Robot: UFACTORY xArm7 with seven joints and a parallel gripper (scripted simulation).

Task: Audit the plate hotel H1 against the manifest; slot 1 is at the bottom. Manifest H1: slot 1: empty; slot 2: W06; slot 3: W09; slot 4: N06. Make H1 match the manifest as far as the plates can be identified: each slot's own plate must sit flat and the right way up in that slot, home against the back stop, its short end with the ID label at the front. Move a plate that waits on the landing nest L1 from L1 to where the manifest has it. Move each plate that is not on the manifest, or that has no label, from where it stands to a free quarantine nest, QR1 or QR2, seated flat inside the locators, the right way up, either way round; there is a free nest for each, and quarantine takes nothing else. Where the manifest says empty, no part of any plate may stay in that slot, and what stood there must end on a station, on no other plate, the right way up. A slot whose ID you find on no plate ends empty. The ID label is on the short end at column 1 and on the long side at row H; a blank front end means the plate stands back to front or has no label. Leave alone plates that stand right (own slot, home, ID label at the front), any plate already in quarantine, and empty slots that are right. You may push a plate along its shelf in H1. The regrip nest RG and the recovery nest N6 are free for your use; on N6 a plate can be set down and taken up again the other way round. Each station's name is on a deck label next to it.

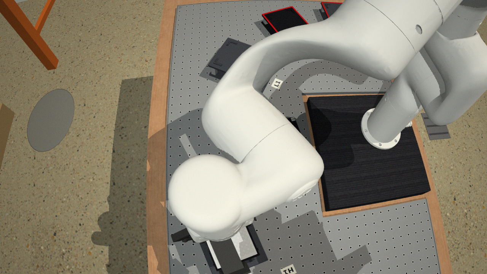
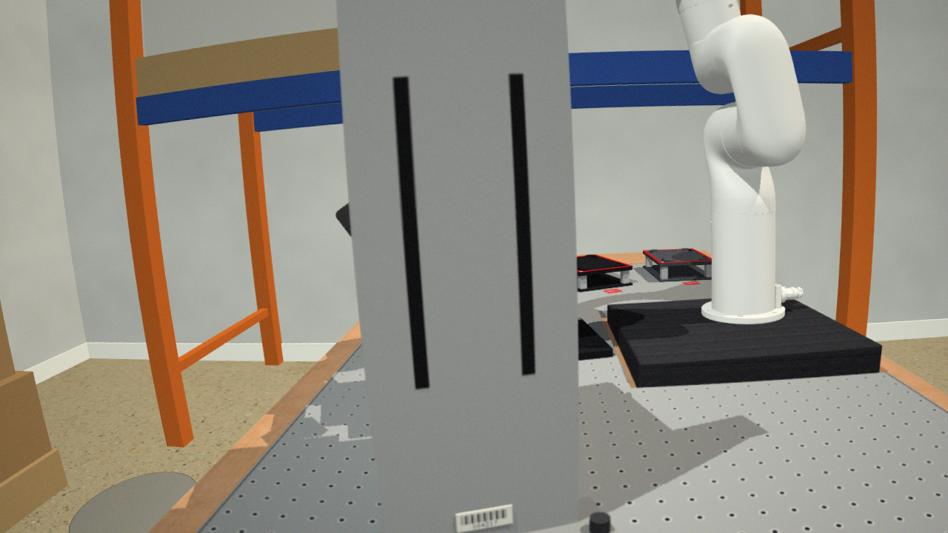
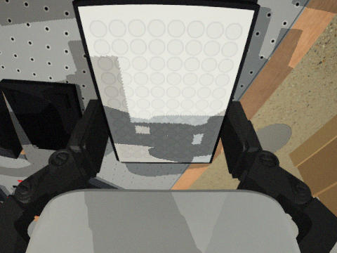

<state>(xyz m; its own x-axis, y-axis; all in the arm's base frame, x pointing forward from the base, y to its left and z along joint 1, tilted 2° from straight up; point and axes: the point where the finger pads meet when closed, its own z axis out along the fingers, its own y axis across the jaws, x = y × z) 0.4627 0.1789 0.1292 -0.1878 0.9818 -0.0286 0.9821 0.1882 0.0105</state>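
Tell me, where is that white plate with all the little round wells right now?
The white plate is clamped between the gripper fingers, filling the middle of the wrist view. From the top view it peeks out under the arm's end at the bottom edge, beside the H1 deck label.

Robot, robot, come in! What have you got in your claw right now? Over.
Gripper shut on white well plate, jaws on its long sides. Plate level, held over H1 hotel. ID label not visible. Nothing seen in the way.

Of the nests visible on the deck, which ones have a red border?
The two black nests at the deck's far end, both partly under the arm; the grey nest by L1 has none.
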